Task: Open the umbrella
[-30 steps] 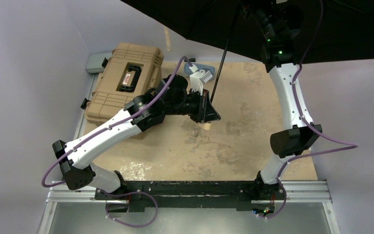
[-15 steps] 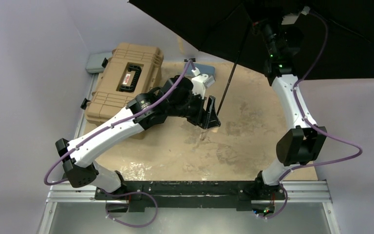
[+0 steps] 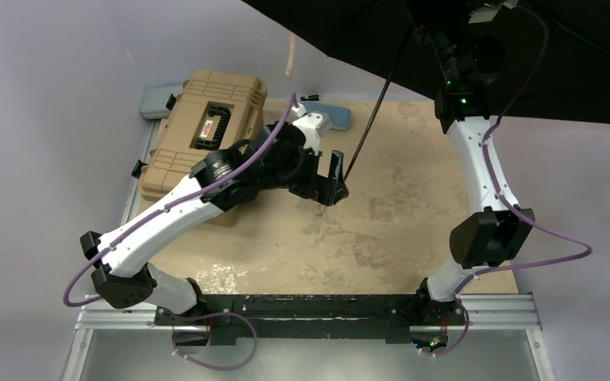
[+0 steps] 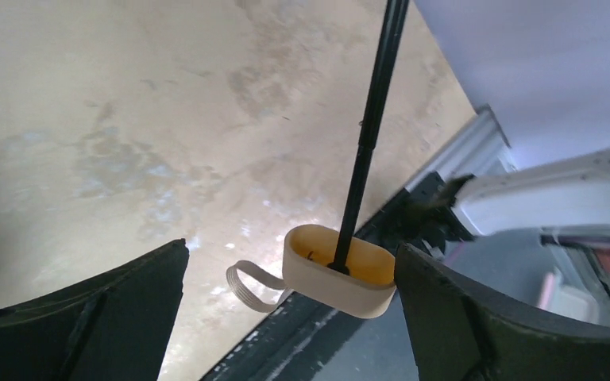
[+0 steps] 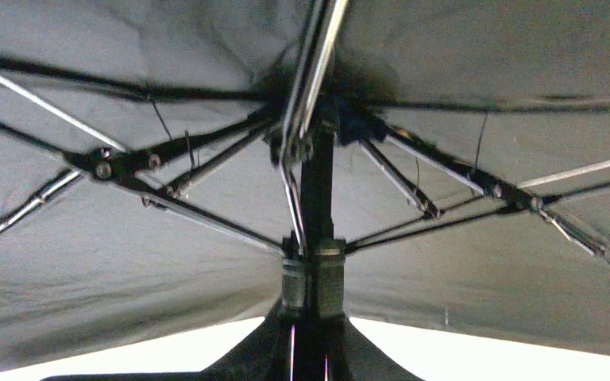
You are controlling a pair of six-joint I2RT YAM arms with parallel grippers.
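I see the umbrella (image 3: 524, 48) spread open, its black canopy filling the overhead view from 12 to 2 o'clock. The tan case (image 3: 206, 131) sits at 10 o'clock. The right gripper (image 5: 311, 317) pinches the shaft (image 5: 316, 182) under the hub. The left gripper (image 4: 290, 298) stands spread, with the handle (image 4: 340, 271) between its fingers.

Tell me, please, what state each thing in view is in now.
Folding umbrella with black underside and beige handle: open, canopy spread.
Right gripper: shut on the umbrella's shaft.
Left gripper: open, jaws flanking the handle, not touching.
Tan ribbed hard case: lid closed.
Light-blue fabric sleeve: lying flat.
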